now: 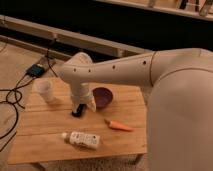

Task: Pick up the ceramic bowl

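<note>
The ceramic bowl (103,96) is small, round and dark maroon-purple. It sits on the wooden table (40,125), toward the back and middle. My white arm reaches in from the right and bends down over the table. My gripper (78,110) is white and hangs just left of the bowl, low over the table top. Part of the bowl's left rim is hidden behind my wrist.
A translucent white cup (45,90) stands at the table's back left. An orange carrot (119,125) lies right of centre. A white bottle (82,139) lies on its side near the front edge. Cables and a dark box (36,70) lie on the floor at left.
</note>
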Controlling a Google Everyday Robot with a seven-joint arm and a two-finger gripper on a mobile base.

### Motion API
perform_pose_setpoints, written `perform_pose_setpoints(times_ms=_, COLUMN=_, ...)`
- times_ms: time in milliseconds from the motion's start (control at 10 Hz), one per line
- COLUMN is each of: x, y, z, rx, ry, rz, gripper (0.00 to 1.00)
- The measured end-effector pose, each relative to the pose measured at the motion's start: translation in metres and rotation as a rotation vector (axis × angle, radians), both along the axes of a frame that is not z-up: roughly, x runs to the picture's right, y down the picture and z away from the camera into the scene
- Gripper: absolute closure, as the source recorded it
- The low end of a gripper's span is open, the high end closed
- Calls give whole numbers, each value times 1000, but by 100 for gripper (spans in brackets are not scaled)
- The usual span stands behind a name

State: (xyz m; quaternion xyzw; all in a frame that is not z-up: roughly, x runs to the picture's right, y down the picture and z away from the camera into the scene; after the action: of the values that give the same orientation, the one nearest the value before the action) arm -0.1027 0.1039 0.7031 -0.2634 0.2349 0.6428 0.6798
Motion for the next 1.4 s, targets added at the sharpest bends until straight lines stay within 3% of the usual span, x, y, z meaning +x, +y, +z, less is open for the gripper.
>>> perform_pose_setpoints(times_ms=400, x=1, y=1, z=2, rx=-4, ry=-2, rz=-7, gripper=35)
perform_pose_setpoints(times_ms=600, x=9, y=1, z=10, rx=-18, ry=-22, rz=-45, gripper=35)
perform_pose_setpoints(times_ms=1000, x=36, y=-3, z=56, rx=-81, ry=-188, rz=-233, gripper=35)
perform_pose_setpoints(times_ms=1400, x=53, y=-11, z=94, rx=-106, ry=-292, rz=-372, gripper=35)
